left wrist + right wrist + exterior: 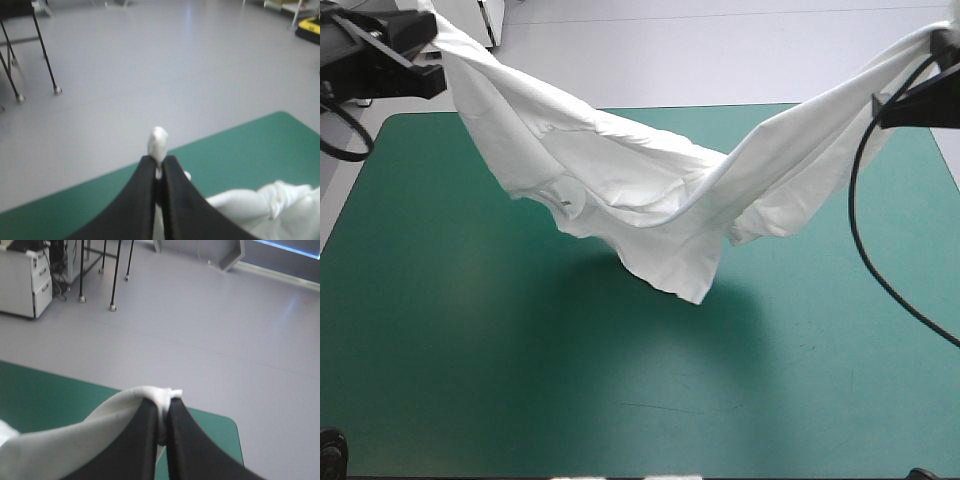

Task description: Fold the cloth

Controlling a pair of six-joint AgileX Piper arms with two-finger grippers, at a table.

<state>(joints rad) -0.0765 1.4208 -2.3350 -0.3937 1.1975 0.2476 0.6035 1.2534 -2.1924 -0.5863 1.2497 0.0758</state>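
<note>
Overhead, the T-shirt (pixel 620 170) sags mid-air — wrist views show its pinched tips.

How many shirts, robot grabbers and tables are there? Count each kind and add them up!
T-shirt: 1, white, hanging over the table
Grippers: 2, the left gripper and the right gripper, both black
Table: 1, with a teal-green cover
Total: 4

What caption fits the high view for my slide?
Left gripper and right gripper hold the T-shirt up over the table, its middle sagging.

Pale grey floor (pixel 150 60), white drawer cabinet (pixel 25 285), thin black legs (pixel 82 270).
</note>
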